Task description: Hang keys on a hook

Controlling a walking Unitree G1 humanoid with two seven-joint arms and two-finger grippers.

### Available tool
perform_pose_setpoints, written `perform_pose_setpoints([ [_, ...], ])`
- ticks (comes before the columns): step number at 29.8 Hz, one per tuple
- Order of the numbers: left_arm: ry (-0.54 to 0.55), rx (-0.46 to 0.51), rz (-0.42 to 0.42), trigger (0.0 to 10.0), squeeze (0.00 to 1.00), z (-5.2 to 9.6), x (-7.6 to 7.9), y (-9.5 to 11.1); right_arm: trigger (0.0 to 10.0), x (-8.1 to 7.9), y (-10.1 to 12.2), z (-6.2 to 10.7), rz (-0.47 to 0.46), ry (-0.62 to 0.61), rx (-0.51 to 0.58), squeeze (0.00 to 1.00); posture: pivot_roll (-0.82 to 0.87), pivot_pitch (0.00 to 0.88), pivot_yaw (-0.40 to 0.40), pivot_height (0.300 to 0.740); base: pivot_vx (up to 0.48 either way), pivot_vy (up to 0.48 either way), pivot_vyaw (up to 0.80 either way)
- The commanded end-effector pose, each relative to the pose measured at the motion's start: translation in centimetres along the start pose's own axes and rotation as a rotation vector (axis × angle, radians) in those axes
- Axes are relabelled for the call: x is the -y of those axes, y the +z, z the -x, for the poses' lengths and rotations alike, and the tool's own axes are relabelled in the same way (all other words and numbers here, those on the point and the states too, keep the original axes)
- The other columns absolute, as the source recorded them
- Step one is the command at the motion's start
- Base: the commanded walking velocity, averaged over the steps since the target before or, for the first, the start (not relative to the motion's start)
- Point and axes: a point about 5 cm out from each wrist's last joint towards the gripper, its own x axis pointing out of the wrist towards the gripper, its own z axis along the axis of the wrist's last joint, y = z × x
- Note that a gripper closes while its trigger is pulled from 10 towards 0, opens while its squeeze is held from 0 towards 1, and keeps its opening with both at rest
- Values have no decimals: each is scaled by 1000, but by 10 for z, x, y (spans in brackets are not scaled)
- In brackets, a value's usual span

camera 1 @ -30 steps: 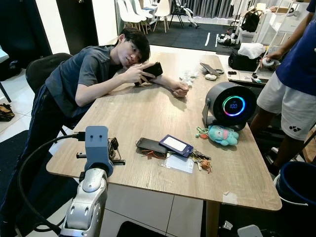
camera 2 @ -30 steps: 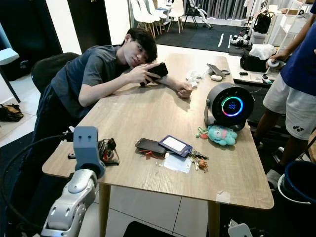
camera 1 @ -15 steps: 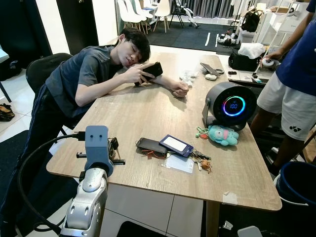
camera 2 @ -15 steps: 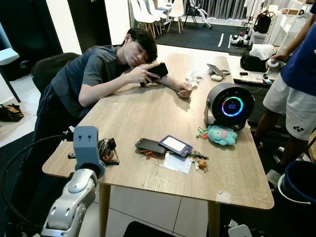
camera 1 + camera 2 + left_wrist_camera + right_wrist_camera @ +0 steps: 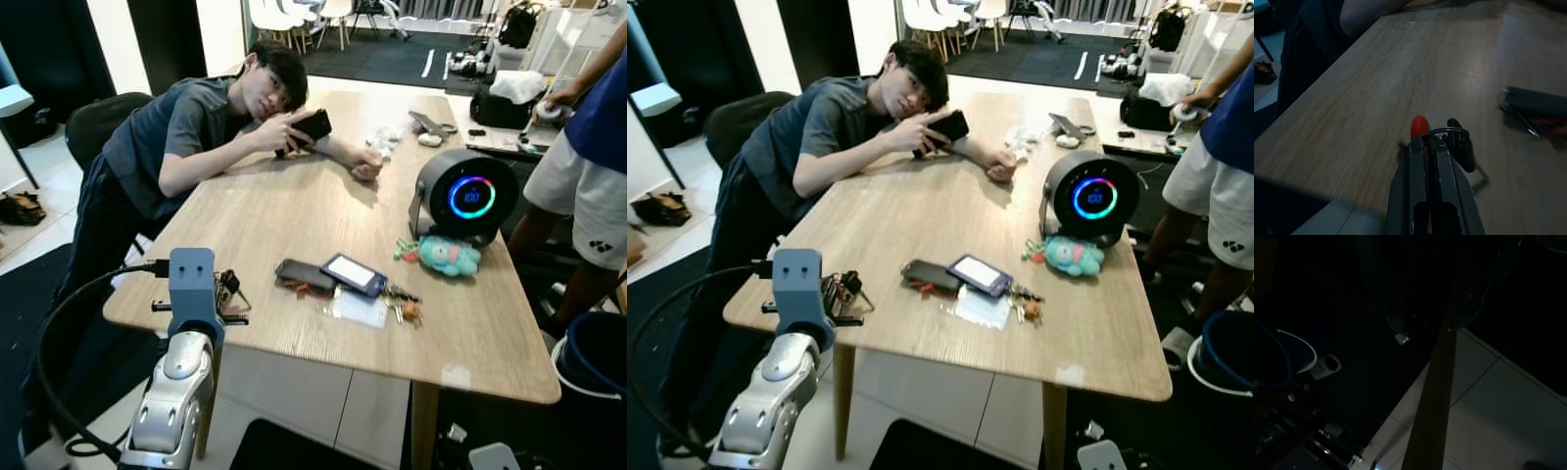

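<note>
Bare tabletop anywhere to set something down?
Free: the wide wooden tabletop stretch between the leaning person's arm and the black phone. Also the near right corner. Crowded: phone, blue card holder, key bunch, teal plush, round black speaker. The left tool grips keys.

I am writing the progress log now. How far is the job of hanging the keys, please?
Done: the left gripper has shut on a key bunch, held over the near left corner of the wooden table. In hand: carrying that bunch. Left: reaching a hook and hanging the keys on it. A second key bunch lies by the card holder.
</note>
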Motion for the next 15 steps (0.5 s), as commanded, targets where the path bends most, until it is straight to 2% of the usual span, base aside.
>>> perform_pose_setpoints([
  [1, 9, 0, -2, 10000, 0, 2, 0, -2, 10000, -5, -11, 8, 2, 17, -50, 0, -25, 159, 9, 740, -480, 0, 419],
  [15, 10, 1, -3, 10000, 0, 1, -1, -2, 10000, -6, -10, 7, 3, 18, -47, 0, -23, 157, 12, 740, -478, 0, 578],
])
